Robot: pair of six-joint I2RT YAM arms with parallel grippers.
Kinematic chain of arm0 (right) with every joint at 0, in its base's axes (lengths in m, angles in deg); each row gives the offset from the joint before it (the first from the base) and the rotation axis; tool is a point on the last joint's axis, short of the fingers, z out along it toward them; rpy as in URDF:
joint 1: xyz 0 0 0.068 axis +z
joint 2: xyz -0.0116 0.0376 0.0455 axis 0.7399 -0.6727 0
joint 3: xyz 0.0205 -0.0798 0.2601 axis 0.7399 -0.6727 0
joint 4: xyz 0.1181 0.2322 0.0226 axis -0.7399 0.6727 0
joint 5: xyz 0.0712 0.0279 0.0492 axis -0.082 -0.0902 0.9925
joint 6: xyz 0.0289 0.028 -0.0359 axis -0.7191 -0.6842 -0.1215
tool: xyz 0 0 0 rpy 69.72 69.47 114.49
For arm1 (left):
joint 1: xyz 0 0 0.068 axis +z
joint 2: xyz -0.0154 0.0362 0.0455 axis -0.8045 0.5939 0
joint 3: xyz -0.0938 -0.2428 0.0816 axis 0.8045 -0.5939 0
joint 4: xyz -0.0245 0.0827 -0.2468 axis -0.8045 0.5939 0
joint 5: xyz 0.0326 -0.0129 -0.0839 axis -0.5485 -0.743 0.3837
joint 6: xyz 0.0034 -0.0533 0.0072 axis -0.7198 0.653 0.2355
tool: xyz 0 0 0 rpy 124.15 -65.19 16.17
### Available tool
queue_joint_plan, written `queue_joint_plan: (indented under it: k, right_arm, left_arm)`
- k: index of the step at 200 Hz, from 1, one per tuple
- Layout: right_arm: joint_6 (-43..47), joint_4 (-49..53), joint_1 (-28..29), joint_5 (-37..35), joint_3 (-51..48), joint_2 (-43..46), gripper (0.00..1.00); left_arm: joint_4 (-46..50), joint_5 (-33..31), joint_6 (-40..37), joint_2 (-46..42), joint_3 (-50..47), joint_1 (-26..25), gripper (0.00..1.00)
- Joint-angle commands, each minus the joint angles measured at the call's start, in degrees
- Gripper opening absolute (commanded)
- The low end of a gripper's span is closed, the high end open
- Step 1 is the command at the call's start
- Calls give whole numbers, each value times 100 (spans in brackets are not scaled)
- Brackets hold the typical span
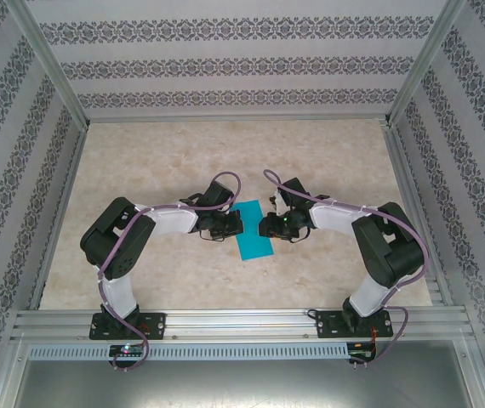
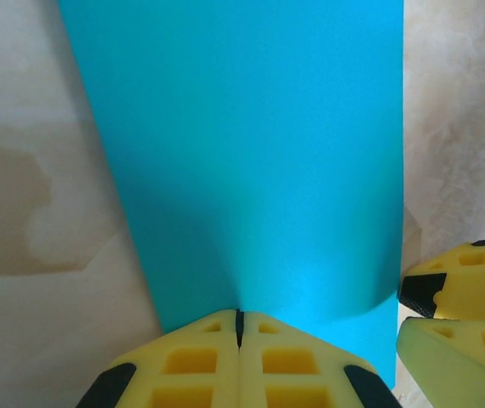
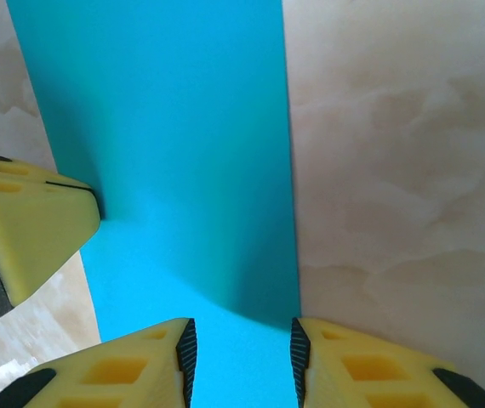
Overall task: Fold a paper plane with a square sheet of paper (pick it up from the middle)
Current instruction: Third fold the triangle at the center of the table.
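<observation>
Clenched closest to the lens in the left wrist view, the left tool (image 2: 239,318) is seen resting on the sheet of paper (image 2: 242,153), which is flat on the bench (image 2: 21,280). From above, the sheet is found mid-bench, its long axis running from 11 to 5 o'clock. The left tool is placed at its 9 o'clock and the right tool (image 1: 266,226) at its 3 o'clock, both judged equally near. The right tool's jaws are set apart, with the sheet's edge in the gap, ungripped.

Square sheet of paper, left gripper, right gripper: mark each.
square sheet of paper (image 1: 253,240), top external view, its middle.
left gripper (image 2: 239,321), left wrist view, seam between its fingertips.
right gripper (image 3: 242,340), right wrist view, gap between its fingertips.
</observation>
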State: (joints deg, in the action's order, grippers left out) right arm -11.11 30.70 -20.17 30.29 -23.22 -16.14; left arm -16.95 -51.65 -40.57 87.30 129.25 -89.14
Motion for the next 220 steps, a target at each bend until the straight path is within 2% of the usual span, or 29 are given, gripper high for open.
queue_joint_plan:
  k: [1, 40, 66, 112, 220]
  right_arm:
    - [79, 335, 110, 34, 14, 118, 38]
    - [-337, 580, -60, -76, -347, 907, 42]
    - [-587, 534, -26, 268, -631, 1187, 43]
    - [-676, 488, 146, 237, -608, 965, 42]
    - [-878, -17, 364, 269, -271, 287, 32]
  left_arm:
    - [386, -593, 159, 137, -322, 10, 0]
    - [271, -724, 382, -59, -558, 38, 0]
    - [230, -898, 529, -164, -669, 41, 0]
    - [232, -1229, 760, -454, -880, 99, 0]
    - [84, -763, 643, -239, -808, 103, 0]
